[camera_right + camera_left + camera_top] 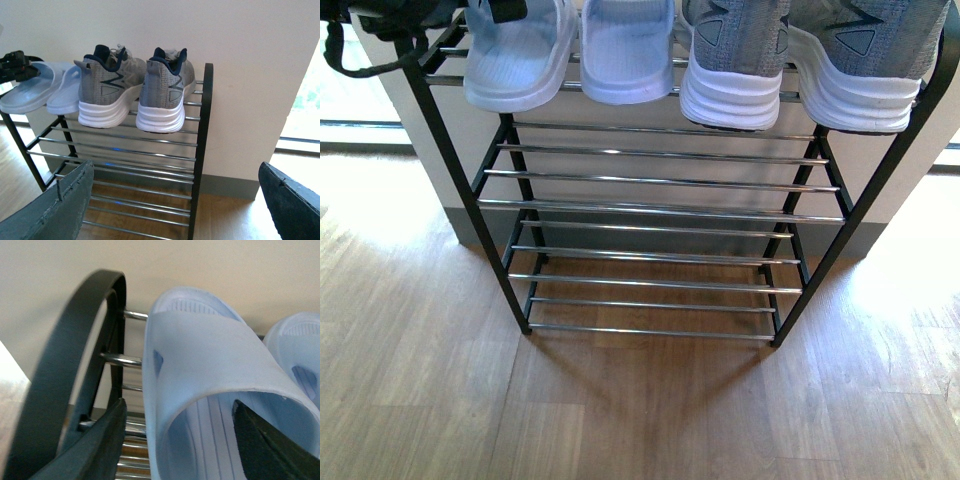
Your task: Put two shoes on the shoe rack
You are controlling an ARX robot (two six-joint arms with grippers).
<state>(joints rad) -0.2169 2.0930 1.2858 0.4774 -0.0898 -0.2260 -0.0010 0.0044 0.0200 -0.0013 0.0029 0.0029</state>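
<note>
On my front camera the shoe rack [660,205] stands on the wood floor [420,380] against the pale wall [250,40], and its top tier carries all four shoes, heels hanging over the front rod. The two pale blue slides [520,60] sit at the left end, the two grey sneakers [735,70] at the right. My left end effector [180,440] has its fingers [100,445] spread either side of the leftmost slide [210,390], one beside it, the other inside its opening. My right end effector [175,200] hangs open, well back from the rack, holding nothing.
</note>
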